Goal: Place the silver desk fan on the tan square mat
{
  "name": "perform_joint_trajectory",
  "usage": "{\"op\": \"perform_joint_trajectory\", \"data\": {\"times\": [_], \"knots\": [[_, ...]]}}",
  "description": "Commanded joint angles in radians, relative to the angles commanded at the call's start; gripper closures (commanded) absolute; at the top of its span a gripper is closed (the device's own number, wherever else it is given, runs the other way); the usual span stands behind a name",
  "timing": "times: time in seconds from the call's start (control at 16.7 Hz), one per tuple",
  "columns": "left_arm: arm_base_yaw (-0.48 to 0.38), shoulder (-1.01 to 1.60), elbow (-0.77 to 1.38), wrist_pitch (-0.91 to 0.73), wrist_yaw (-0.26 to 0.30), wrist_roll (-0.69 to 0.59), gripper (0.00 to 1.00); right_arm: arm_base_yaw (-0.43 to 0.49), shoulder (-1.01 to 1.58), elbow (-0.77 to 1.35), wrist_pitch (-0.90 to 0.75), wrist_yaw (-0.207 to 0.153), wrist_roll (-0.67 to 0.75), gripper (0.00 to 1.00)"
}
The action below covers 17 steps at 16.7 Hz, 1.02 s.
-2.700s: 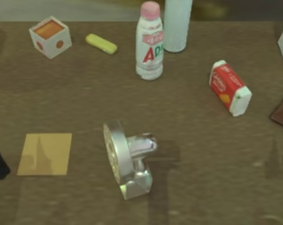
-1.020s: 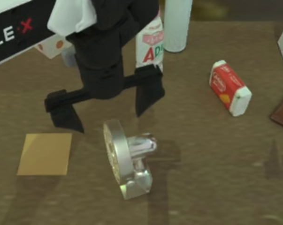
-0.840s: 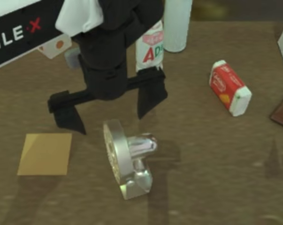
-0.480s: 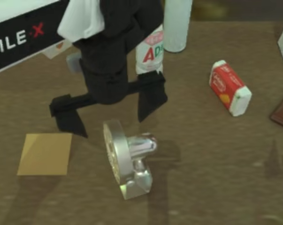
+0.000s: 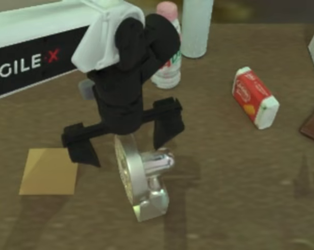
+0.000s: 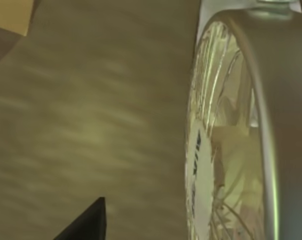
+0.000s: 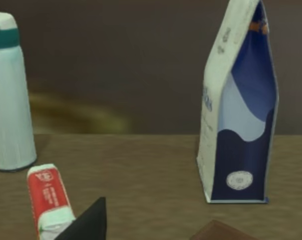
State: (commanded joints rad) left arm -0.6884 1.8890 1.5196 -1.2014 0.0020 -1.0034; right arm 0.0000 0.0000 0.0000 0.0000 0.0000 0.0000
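The left gripper point(image 5: 120, 140) hangs wide open over the fan point(image 5: 141, 177), one finger on either side of the upright grille disc, apparently lined up to close across the disc's thin edge. The fan stands on the worktop point(image 5: 229, 177) just right of the mat point(image 5: 45, 174), not touching it. The arm covers much of the bottle point(image 5: 167, 73) behind it. In the left wrist view the fan fills the frame and is cut off. The right gripper is out of the top view; whether it is open cannot be told.

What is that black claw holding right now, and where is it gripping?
Nothing yet. The left claw hangs open above the silver desk fan, its fingers straddling the round grille head without closing on it.
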Motion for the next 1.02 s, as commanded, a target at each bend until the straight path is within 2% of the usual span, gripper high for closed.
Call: {"op": "perform_joint_trajectory", "data": {"times": [0.12,0.9,1.02], "knots": [[0.0,0.0,0.0,0.0,0.0,0.0,0.0,0.0,0.0,0.0,0.0,0.0,0.0,0.0],[0.0,0.0,0.0,0.0,0.0,0.0,0.98,0.0,0.0,0.0,0.0,0.0,0.0,0.0],[0.0,0.0,0.0,0.0,0.0,0.0,1.0,0.0,0.0,0.0,0.0,0.0,0.0,0.0]]}}
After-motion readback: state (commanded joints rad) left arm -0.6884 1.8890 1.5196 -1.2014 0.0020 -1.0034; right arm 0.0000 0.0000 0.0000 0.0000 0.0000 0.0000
